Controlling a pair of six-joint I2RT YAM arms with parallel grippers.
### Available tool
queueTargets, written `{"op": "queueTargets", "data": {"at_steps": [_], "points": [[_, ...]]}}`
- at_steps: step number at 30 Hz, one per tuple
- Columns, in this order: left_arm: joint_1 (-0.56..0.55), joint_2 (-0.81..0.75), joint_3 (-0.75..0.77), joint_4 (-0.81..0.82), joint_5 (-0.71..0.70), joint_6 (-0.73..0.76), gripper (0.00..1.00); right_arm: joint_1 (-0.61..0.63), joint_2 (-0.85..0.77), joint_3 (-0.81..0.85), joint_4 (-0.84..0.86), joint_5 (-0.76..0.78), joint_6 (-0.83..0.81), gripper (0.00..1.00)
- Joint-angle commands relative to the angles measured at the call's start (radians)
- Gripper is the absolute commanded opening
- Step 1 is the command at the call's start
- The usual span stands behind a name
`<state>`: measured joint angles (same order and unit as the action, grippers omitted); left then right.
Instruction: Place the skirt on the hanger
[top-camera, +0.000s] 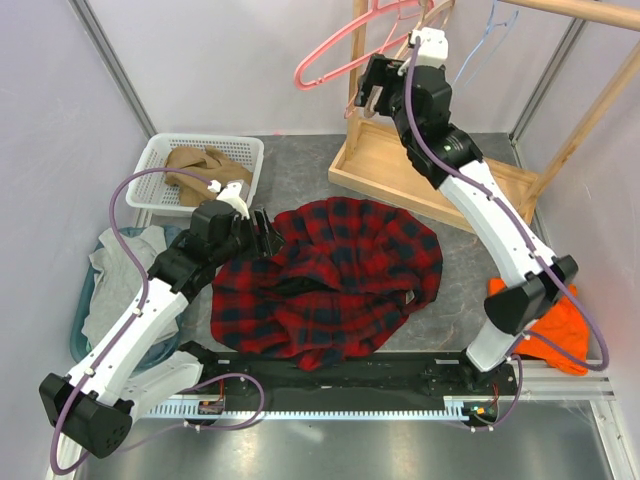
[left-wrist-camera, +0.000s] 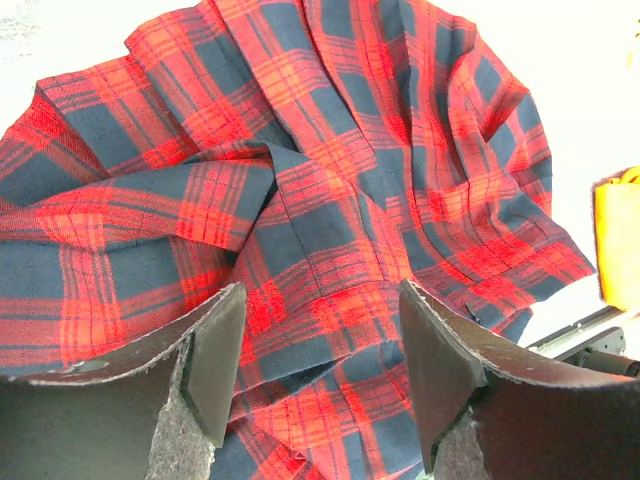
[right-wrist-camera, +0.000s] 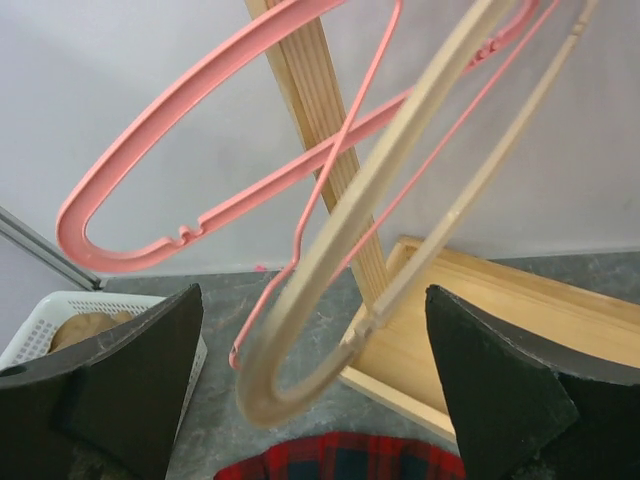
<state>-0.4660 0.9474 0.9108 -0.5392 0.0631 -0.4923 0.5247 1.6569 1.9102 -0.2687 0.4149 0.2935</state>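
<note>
The tan-brown garment (top-camera: 203, 168) lies bunched in a white basket (top-camera: 157, 158) at the back left; a bit of it shows in the right wrist view (right-wrist-camera: 82, 328). The pink hanger (top-camera: 328, 57) hangs from the rail at the back, its loop reaching left, and also shows in the right wrist view (right-wrist-camera: 150, 120). My right gripper (top-camera: 366, 100) is raised beside the hangers, open and empty (right-wrist-camera: 312, 385). My left gripper (top-camera: 267, 236) is open and empty, just above the red-black plaid skirt (top-camera: 340, 280), which fills the left wrist view (left-wrist-camera: 330, 170) behind the gripper (left-wrist-camera: 322, 335).
A thick pale wooden hanger (right-wrist-camera: 330, 270) hangs right in front of my right gripper, crossing the pink one. A light-blue hanger (top-camera: 488, 35) hangs further right. The wooden rack base (top-camera: 420, 180) stands at the back. A grey garment (top-camera: 118, 262) lies left, an orange one (top-camera: 552, 330) right.
</note>
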Motion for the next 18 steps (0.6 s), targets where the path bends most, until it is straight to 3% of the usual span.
{"op": "queueTargets", "data": {"at_steps": [1,5,6,8,9,17,18], "points": [[0.003,-0.006,0.026,0.031,0.02,0.032,0.69,-0.015,0.087,0.13,0.017,-0.03,0.013,0.98],[0.003,-0.007,0.026,0.031,0.02,0.043,0.69,-0.034,0.104,0.138,-0.046,0.036,0.058,0.86],[0.003,-0.009,0.026,0.031,0.018,0.044,0.69,-0.037,0.096,0.121,-0.053,0.062,0.073,0.76],[0.003,-0.012,0.025,0.031,0.018,0.046,0.69,-0.042,0.077,0.099,-0.069,0.07,0.079,0.67],[0.003,-0.01,0.025,0.031,0.018,0.046,0.69,-0.043,0.057,0.08,-0.07,0.076,0.084,0.58],[0.003,-0.002,0.014,0.036,0.015,0.04,0.69,-0.045,0.009,0.056,-0.118,0.137,0.039,0.17],[0.003,-0.002,0.011,0.036,0.014,0.038,0.69,-0.045,0.006,0.062,-0.141,0.148,0.038,0.06]]}}
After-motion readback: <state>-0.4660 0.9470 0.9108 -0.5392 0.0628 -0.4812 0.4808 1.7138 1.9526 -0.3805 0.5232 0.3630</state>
